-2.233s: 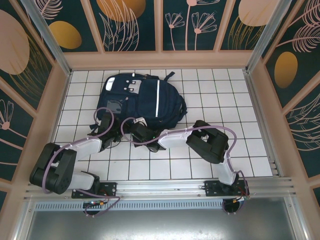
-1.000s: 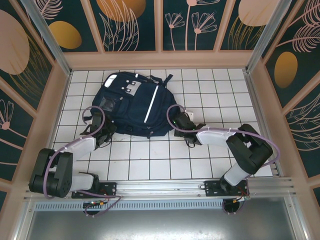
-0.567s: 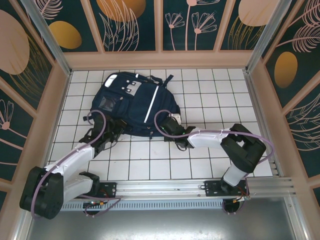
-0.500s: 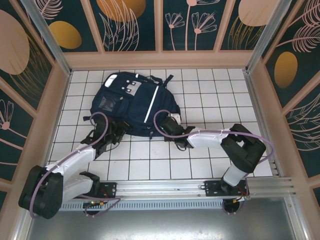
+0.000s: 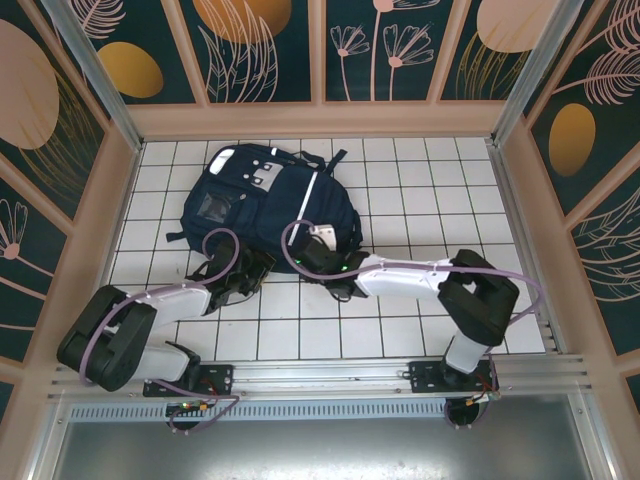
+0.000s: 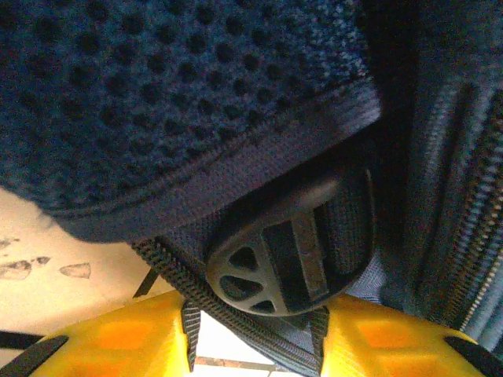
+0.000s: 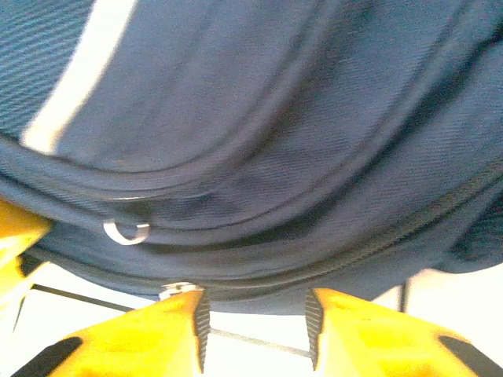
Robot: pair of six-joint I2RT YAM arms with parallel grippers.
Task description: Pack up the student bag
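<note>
The large navy-blue fabric backpack (image 5: 270, 200) lies on the white tiled surface (image 5: 430, 200). At its near edge the left gripper (image 6: 255, 334), part-open, straddles a dark round buckle (image 6: 287, 255); the right gripper (image 7: 255, 314), part-open, holds nothing.

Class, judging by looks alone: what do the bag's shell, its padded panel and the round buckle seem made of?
Shell of the student bag: woven synthetic-looking fabric, matte, fine twill ribs visible; padded panel: mesh fabric, rows of small holes; buckle: probably moulded plastic, smooth dark surface with a slight sheen.
</note>
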